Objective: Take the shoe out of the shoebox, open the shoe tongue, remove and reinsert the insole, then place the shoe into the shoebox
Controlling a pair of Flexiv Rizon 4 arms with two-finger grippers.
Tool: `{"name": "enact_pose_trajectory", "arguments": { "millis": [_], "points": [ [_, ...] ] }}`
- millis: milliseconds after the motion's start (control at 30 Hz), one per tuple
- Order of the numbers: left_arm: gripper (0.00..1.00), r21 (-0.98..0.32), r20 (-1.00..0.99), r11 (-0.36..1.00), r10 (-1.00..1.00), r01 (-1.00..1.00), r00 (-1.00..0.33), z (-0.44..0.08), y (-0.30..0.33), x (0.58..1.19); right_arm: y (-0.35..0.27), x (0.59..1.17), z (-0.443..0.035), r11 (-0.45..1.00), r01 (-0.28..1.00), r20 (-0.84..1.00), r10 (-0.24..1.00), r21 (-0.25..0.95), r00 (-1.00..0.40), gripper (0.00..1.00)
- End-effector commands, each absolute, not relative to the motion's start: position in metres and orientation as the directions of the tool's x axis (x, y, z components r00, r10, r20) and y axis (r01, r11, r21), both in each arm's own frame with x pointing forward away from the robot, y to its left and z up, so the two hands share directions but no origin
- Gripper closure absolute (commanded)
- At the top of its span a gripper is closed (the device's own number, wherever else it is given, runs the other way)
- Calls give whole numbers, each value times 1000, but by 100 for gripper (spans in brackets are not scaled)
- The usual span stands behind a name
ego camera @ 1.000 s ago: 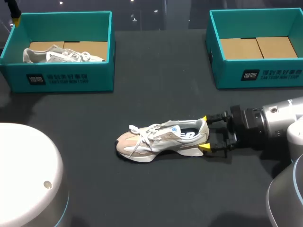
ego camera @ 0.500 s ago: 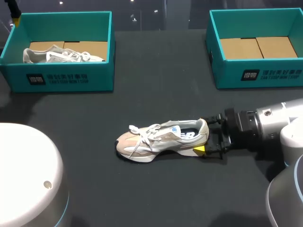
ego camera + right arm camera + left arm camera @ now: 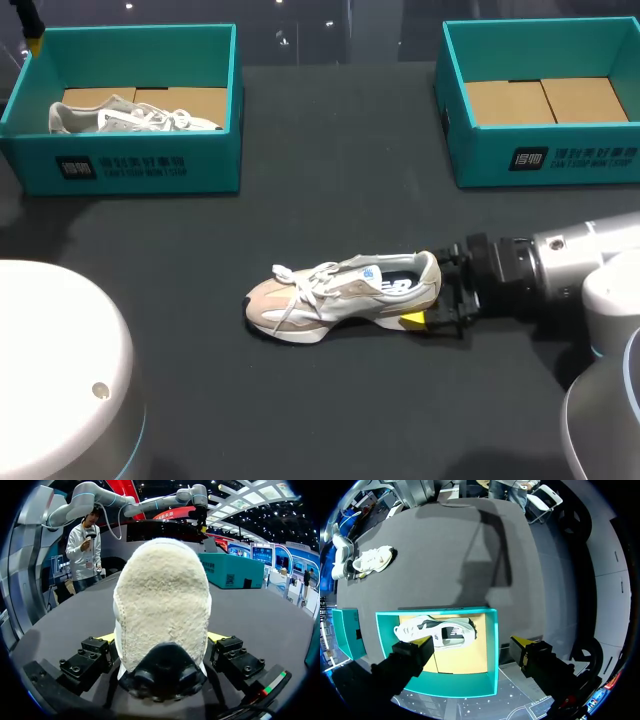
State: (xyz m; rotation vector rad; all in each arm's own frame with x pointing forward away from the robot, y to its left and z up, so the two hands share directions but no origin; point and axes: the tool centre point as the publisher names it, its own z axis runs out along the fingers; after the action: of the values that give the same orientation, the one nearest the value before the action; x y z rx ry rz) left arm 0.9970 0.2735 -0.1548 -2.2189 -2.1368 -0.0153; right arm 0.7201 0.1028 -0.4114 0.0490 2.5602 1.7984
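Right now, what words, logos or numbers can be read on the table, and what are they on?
Left shoebox: black print on its front, too blurred to read.
Right shoebox: same black print, too blurred.
Shoe on the table: side mark and blue tongue tag, too small.

The right arm (image 3: 585, 255) is made of a shiny silver-grey tube, and a fat black wrist (image 3: 505, 277) is joined to its end. A thin light blue ring is seen on the round grey-white shell (image 3: 600, 420) below it. The right gripper (image 3: 162, 637) is built from black blocks dotted with small round screws, and its fingers (image 3: 107, 638) are tipped in bright yellow. A small green and red stripe (image 3: 273, 680) is painted on one side of it. The left arm (image 3: 60, 370) is covered by a big smooth white cover with one little round button (image 3: 100, 390) and a pale blue edge. The left gripper (image 3: 472, 642) is black and blocky, and its yellow tips (image 3: 425, 641) are shaped like wedges.
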Motion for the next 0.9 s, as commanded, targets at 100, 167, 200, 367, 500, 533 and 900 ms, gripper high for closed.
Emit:
{"name": "enact_pose_trajectory", "arguments": {
  "millis": [100,167,200,367,500,533,900],
  "points": [
    [0,-36,51,-37,998,999,39,-154,273,996,105,722,-413,332,15,2,38,943,-999,0],
    [0,-36,51,-37,998,999,39,-154,273,996,105,722,-412,332,13,0,39,943,-999,0],
    [0,-36,51,-37,998,999,39,-154,273,996,105,722,-412,333,13,-1,41,943,-999,0],
    [0,-36,51,-37,998,999,39,-154,273,996,105,722,-412,328,10,-6,48,945,-999,100],
    [0,-36,51,-37,998,999,39,-154,273,996,106,721,-410,328,-2,-19,47,945,-999,100],
    [0,-36,51,-37,998,999,39,-154,273,996,106,721,-410,328,-3,-20,47,945,-999,100],
    [0,-36,51,-37,998,999,39,-154,273,996,105,718,-408,330,-3,-19,47,944,-999,100]
  ]
}}
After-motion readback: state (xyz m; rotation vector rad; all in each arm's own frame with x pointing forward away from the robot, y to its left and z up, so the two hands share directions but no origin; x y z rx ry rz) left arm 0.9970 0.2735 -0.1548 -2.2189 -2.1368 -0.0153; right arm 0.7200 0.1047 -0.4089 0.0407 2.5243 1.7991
